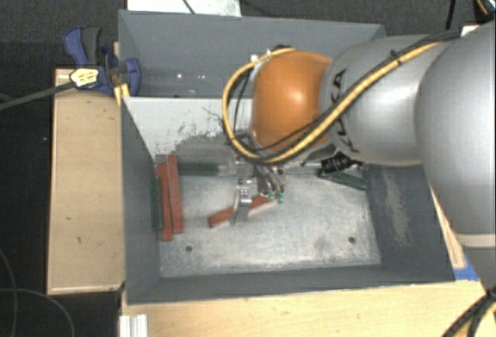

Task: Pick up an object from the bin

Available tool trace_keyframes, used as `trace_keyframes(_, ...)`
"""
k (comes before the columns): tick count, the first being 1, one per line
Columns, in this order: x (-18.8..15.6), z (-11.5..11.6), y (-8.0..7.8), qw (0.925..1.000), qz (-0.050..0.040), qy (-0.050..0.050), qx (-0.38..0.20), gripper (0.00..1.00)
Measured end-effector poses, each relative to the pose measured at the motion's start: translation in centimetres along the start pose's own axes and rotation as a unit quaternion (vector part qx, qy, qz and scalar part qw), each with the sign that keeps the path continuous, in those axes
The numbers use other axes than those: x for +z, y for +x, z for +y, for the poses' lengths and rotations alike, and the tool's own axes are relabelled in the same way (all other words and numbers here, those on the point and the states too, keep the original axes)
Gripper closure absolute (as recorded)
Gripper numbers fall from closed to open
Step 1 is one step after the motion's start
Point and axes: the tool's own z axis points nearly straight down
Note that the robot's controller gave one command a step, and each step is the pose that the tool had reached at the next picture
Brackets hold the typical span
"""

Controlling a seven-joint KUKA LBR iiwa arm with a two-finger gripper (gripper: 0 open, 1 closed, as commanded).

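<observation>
Small red-brown block (220, 218) is seen flat on floor of bin (310, 242), near centre, just beside gripper (246, 202). Claw opening and any hold cannot be told. Block is judged light, stiff, not fragile. Best taken across narrow sides, mid-length.

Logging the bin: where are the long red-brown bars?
Camera view: the long red-brown bars lie along the grey metal bin's left wall, left of the pincer.

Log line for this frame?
stage: claw low in bin | at claw: small red block, mid-bin, on floor | elsewhere: long red bars along left wall
</observation>
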Motion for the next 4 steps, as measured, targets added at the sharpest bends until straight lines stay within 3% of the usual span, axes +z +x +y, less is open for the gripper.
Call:
trace_keyframes(1,7.3,-2.2,2.6,0.9998,0.0077,0.001,0.018,0.00)
trace_keyframes(2,6.9,-2.0,2.4,0.9998,0.0038,-0.001,0.020,1.00)
trace_keyframes(3,-11.1,0.3,2.2,1.0000,-0.0009,-0.002,0.002,1.00)
trace_keyframes(4,-10.7,0.2,2.3,1.0000,0.0036,-0.001,0.003,1.00)
